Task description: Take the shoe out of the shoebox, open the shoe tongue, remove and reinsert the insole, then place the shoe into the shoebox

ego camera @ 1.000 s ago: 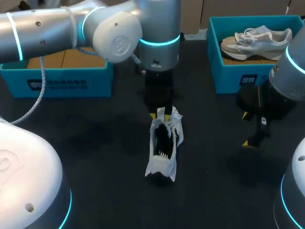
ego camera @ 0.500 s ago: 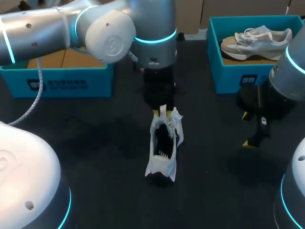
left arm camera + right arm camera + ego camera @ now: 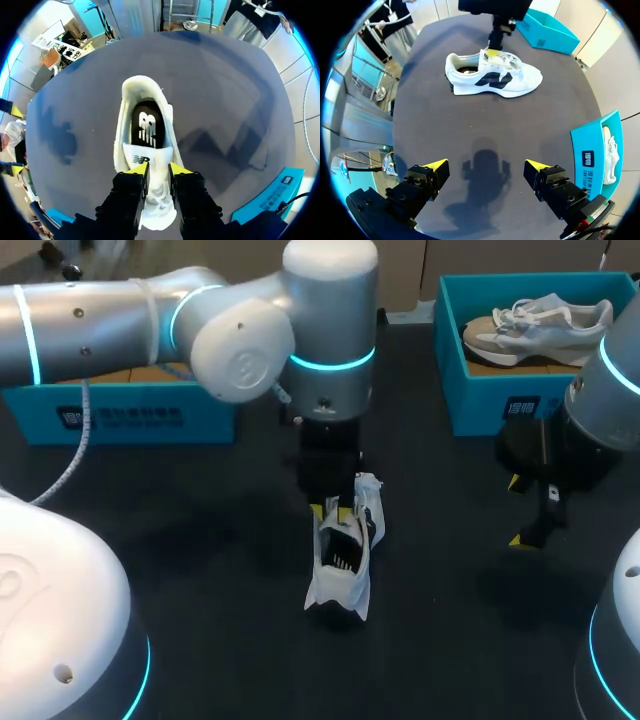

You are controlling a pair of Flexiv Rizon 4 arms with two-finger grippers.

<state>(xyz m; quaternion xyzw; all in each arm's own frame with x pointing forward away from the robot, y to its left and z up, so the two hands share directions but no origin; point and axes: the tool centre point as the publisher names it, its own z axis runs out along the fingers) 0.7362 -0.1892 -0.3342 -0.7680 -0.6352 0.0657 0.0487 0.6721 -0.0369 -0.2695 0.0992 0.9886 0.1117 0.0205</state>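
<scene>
Dark table (image 3: 200,570) holds 1 white shoe (image 3: 340,575) at its middle — the left gripper (image 3: 157,171) pinches the shoe tongue (image 3: 149,156) between both fingertips. At the shoe's 3 o'clock, the right gripper (image 3: 486,163) hangs with fingers spread wide.

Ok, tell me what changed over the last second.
The left gripper slid along the shoe toward its heel and now pinches the tongue. The shoe kept its spot; the right gripper stayed open and apart; the second shoe stayed in its box.
</scene>
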